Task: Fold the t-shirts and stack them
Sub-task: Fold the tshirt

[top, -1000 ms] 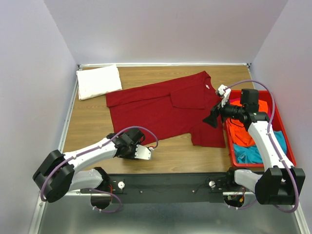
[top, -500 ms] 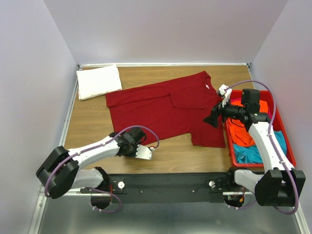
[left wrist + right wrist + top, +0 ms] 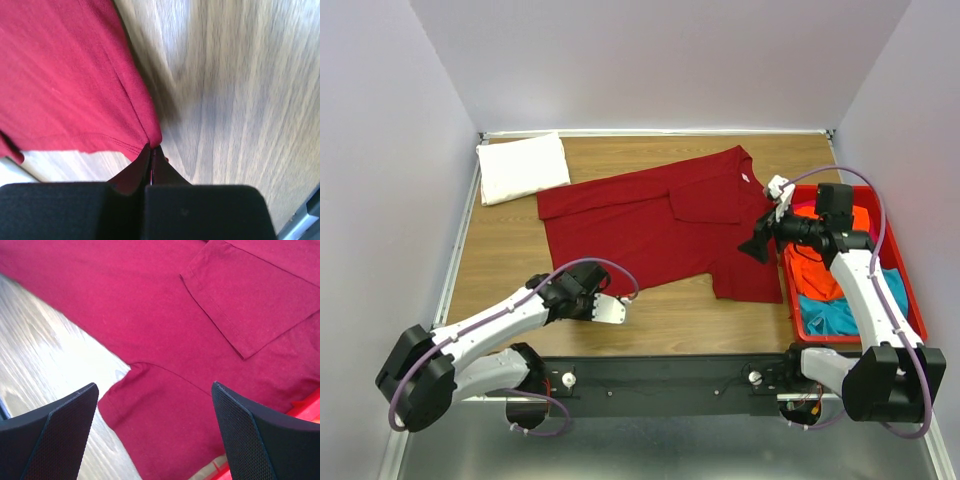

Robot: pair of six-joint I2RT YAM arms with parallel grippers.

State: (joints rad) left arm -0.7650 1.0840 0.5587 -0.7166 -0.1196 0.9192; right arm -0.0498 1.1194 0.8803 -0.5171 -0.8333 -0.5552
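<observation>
From above, the dark red t-shirt [image 3: 650, 225] lies spread across the middle of the table [image 3: 500, 250], mostly flat, with one sleeve turned in over the body. A folded white t-shirt [image 3: 523, 167] sits at the back left corner, likely the start of the stack. An orange t-shirt [image 3: 820, 272] and a teal t-shirt [image 3: 832, 315] wait crumpled in the red bin [image 3: 910, 295] on the right. The left claw [image 3: 560, 285] is down at the shirt's near left corner. The right claw [image 3: 758, 243] hangs over the near right sleeve.

The left wrist view shows the left claw [image 3: 151, 150] shut tight on the corner of the hem, a grip suited to lifting that edge for a fold. The cloth [image 3: 65, 75] looks thin and limp, with a stitched hem.

The right wrist view shows the right claw [image 3: 154, 387] spread wide above the sleeve, gripping nothing, seemingly lined up to take the matching corner. The fabric [image 3: 150, 305] here is smooth, with neat seams.
</observation>
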